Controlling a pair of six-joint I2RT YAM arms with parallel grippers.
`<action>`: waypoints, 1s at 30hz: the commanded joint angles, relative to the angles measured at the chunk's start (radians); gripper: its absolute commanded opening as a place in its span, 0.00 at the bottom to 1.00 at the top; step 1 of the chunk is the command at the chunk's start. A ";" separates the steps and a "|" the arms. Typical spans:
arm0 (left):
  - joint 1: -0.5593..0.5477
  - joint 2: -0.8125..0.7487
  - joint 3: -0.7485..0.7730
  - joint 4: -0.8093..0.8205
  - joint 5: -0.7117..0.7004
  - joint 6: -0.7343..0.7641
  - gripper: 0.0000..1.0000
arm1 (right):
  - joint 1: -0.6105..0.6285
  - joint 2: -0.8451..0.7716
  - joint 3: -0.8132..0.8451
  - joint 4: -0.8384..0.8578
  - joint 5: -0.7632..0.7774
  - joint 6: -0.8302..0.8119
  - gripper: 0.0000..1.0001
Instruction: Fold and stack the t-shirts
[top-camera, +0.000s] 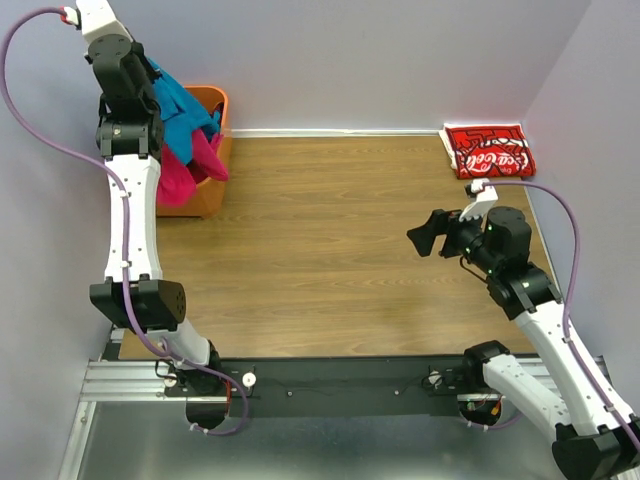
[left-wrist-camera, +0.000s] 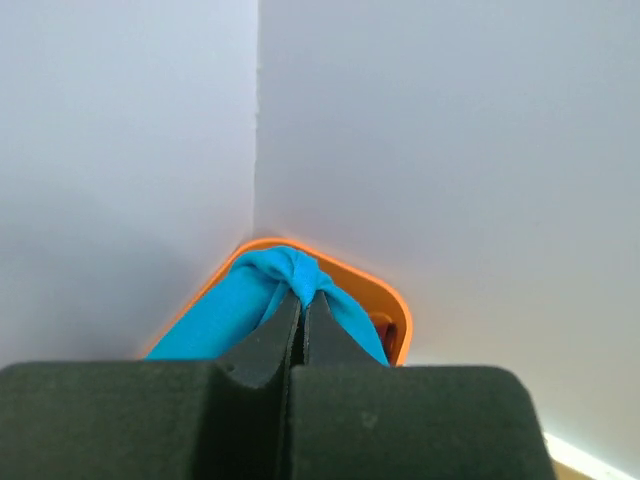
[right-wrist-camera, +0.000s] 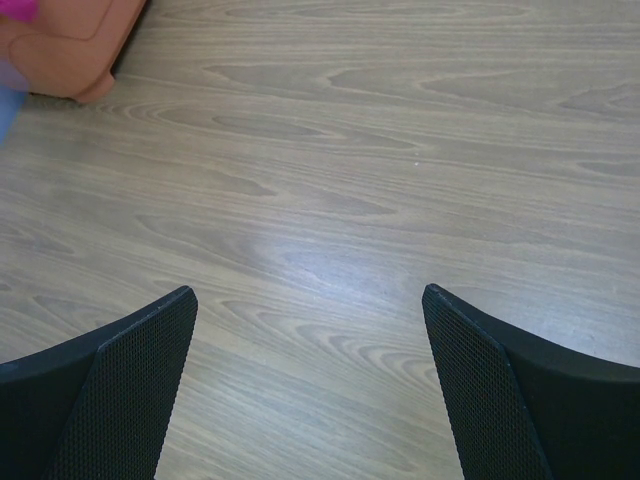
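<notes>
Left claw (left-wrist-camera: 302, 300) is pinched shut on the teal shirt (left-wrist-camera: 245, 295), basket (left-wrist-camera: 398, 305) just beneath it. Right claw (right-wrist-camera: 308, 293) is spread, idle, with the folded red shirt (top-camera: 490, 150) beyond it. I read this as the pick-up step; next I'd need to lift the shirt clear of the basket and lay it flat on the surface (top-camera: 320, 230).

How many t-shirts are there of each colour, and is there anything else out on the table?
teal-blue t-shirt: 1, pinched in the left gripper
magenta-pink t-shirt: 1, hanging over the basket's edge
red t-shirt: 1, folded at the far right
orange basket: 1
Total: 3 t-shirts and 1 basket, 4 things
</notes>
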 joint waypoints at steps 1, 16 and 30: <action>0.012 0.005 0.058 0.077 -0.074 -0.010 0.00 | 0.005 -0.033 0.030 -0.026 -0.002 -0.013 1.00; -0.117 -0.017 0.174 0.196 0.387 -0.039 0.00 | 0.005 -0.062 0.028 -0.035 0.022 -0.005 1.00; -0.457 -0.225 -0.125 0.219 0.774 -0.022 0.04 | 0.004 -0.146 0.031 -0.036 0.159 -0.002 1.00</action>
